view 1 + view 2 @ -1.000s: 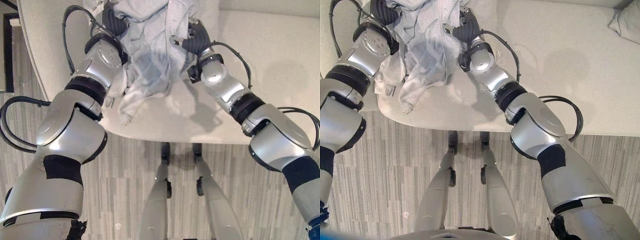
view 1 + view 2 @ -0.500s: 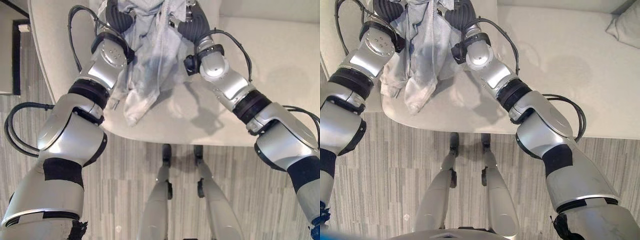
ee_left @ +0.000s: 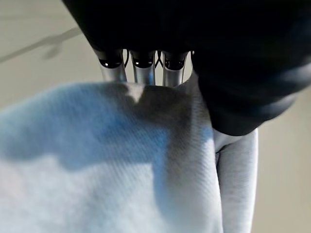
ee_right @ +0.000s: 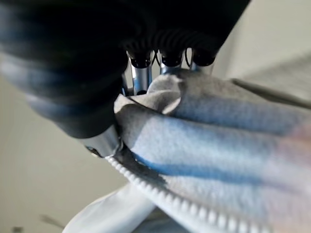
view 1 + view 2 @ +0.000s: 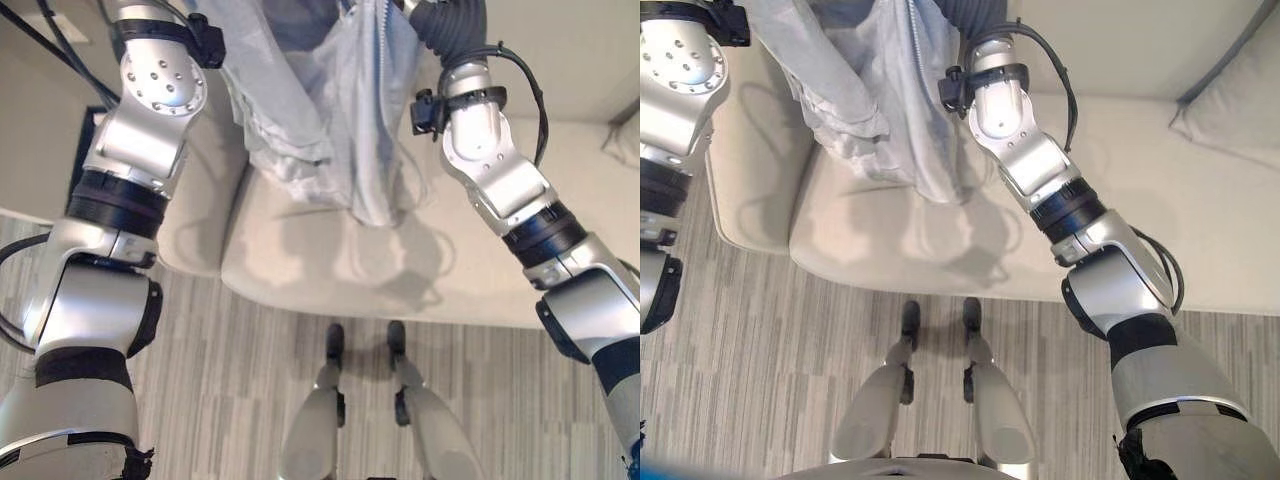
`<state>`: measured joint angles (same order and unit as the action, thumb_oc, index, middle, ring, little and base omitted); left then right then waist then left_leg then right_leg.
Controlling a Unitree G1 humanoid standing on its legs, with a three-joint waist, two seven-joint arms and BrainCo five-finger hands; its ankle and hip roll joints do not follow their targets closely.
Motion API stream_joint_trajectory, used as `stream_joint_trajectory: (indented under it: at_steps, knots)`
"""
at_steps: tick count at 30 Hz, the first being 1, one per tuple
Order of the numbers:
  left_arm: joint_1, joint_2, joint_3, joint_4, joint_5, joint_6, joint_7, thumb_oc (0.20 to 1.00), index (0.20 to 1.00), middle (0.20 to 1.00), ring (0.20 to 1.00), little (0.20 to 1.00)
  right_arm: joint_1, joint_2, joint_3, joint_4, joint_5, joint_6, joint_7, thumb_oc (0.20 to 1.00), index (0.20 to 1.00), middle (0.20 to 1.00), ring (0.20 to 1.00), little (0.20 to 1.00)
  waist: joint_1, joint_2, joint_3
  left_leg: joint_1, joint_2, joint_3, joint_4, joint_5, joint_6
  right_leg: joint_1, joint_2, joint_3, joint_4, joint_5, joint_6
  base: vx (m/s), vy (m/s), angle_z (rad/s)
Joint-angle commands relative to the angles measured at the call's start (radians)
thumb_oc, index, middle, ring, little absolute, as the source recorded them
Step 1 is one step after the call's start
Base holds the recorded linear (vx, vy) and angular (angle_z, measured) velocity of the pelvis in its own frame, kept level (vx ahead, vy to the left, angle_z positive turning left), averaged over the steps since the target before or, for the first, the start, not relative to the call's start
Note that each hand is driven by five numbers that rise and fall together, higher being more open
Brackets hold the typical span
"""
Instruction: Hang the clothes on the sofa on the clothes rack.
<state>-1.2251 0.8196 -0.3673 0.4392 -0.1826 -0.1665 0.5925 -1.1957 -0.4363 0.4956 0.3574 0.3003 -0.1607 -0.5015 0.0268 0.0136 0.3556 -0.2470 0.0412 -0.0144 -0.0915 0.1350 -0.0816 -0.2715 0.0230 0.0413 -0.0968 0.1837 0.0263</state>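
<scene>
Left eye view has the pale grey zip-up garment (image 5: 330, 120) hanging in the air between the two raised arms, its hem and one sleeve dangling just above the seat of the cream sofa (image 5: 330, 270), with no readable label or print on the cloth. Each wrist view shows its own hand clamped on the fabric: the left hand (image 3: 138, 68) with fingers curled into a fold, the right hand (image 4: 146, 68) pinching the edge beside the zipper teeth. Beyond the sofa's rounded front edge lies striped grey floor (image 5: 240, 400), and a cushion (image 5: 1230, 110) sits well apart toward the far right.
</scene>
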Motion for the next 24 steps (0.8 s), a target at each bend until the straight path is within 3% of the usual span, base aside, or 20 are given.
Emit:
stream_joint_trajectory:
  at_steps: [1,2,5,15,23,24]
  knots:
    - [0.107,-0.015,0.024,0.018,0.069,-0.051,0.046,0.2,0.2,0.2,0.2,0.2,0.109,0.037,-0.047,-0.013,-0.053,-0.062,0.043,0.2,0.2,0.2,0.2,0.2,0.002,-0.031,-0.225,0.069,0.009,0.015,0.004,-0.078,-0.01,0.066,-0.12,-0.04,0.01,-0.082,0.13,0.11,-0.003,0.04]
    - [0.112,-0.016,0.026,0.016,0.069,-0.05,0.045,0.2,0.2,0.2,0.2,0.2,0.113,0.037,-0.047,-0.015,-0.053,-0.061,0.044,0.2,0.2,0.2,0.2,0.2,0.001,-0.03,-0.226,0.073,0.01,0.014,0.004,-0.079,-0.01,0.07,-0.12,-0.04,0.01,-0.083,0.13,0.1,-0.008,0.05]
    - [0.225,-0.001,0.101,-0.046,0.066,-0.053,0.023,0.2,0.2,0.2,0.2,0.2,0.191,-0.003,-0.089,-0.07,-0.049,-0.063,0.085,0.2,0.2,0.2,0.2,0.2,0.007,-0.028,-0.31,0.155,0.02,0.021,0.004,-0.099,-0.015,0.144,-0.122,-0.065,0.01,-0.098,0.129,0.11,-0.031,0.07]
    - [0.425,-0.014,0.194,-0.162,0.086,-0.056,-0.056,0.2,0.2,0.2,0.2,0.2,0.279,-0.051,-0.129,-0.1,-0.038,-0.062,0.158,0.2,0.2,0.2,0.2,0.2,0.027,-0.042,-0.4,0.252,0.037,0.007,0.004,-0.113,-0.032,0.262,-0.113,-0.111,0.017,-0.14,0.119,0.05,-0.055,0.12]
    - [0.484,-0.06,0.209,-0.203,0.118,-0.037,-0.079,0.2,0.2,0.2,0.2,0.2,0.334,-0.032,-0.131,-0.124,-0.044,-0.057,0.186,0.2,0.2,0.2,0.2,0.2,0.05,-0.048,-0.411,0.281,0.055,-0.033,0.006,-0.096,-0.036,0.308,-0.099,-0.145,0.032,-0.169,0.106,0.01,-0.054,0.19]
    - [0.498,-0.088,0.212,-0.216,0.116,-0.041,-0.073,0.2,0.2,0.2,0.2,0.2,0.338,-0.032,-0.122,-0.132,-0.056,-0.056,0.188,0.2,0.2,0.2,0.2,0.2,0.057,-0.05,-0.389,0.275,0.052,-0.042,0.056,-0.123,-0.032,0.325,-0.108,-0.162,0.046,-0.184,0.105,-0.04,0.06,0.25]
